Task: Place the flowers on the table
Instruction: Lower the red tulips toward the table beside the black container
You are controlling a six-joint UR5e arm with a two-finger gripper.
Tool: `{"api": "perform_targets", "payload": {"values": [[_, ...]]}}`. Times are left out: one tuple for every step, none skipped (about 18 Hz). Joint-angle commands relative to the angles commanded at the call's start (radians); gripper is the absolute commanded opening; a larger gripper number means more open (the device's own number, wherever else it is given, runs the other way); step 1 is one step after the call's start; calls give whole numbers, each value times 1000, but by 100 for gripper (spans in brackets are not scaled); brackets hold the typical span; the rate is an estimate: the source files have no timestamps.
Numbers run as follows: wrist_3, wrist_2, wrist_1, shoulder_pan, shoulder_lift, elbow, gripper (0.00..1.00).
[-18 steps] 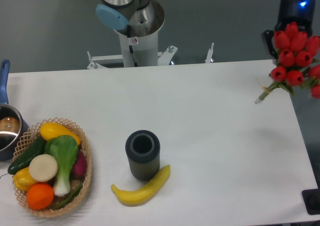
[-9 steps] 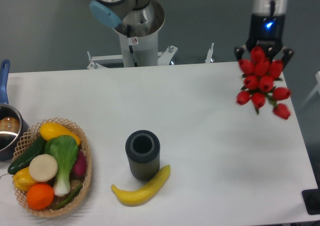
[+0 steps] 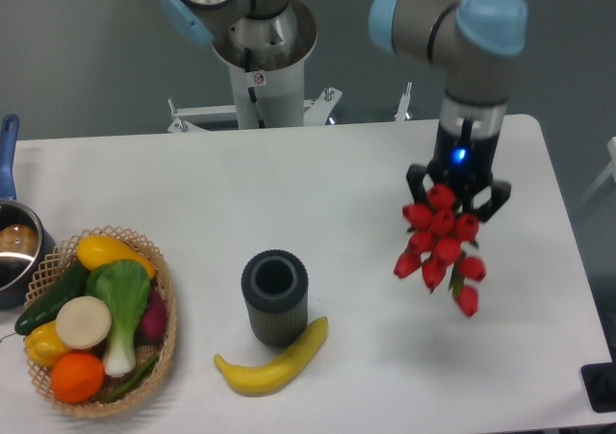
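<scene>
Flowers point(image 3: 441, 246) held by end effector point(image 3: 458, 191), over right half of bench point(image 3: 318, 184), not yet set down.
End effector is closed on the bunch; stems are hidden under it, red buds hang toward 6 o'clock, looks airborne but contact with the surface can't be told from this top view. Bunch sits at about 3 o'clock from the dark ribbed cup point(image 3: 274, 296), well apart from it and from the banana point(image 3: 274, 360); basket of vegetables point(image 3: 96, 319) and pot point(image 3: 14, 246) are far off at 9 o'clock. Judgement: bare bench lies under and around the buds, so lower straight down here. Go slow, lay the bunch on its side, then release only once buds rest. Keep off the 3 o'clock edge, so nothing rolls off.
</scene>
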Motion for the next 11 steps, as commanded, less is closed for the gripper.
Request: {"api": "perform_targets", "payload": {"values": [[0,38,0,-12,-31,23,42],[0,74,0,-28,-61,47,42],[0,92,0,-40,-83,66,42],[2,94,-2,-42,-101,78,42],[-3,94,-3,-43,-120,89,42],[-6,95,-3,-45,-138,95,42],[-8,95,3,-45,-152,98,42],[-9,95,14,-46,-161,101,42],[-17,95,15,-46,-167,101,42],[-21,95,17,-46,-175,101,42],[-23,95,17,-46,-181,101,42]]}}
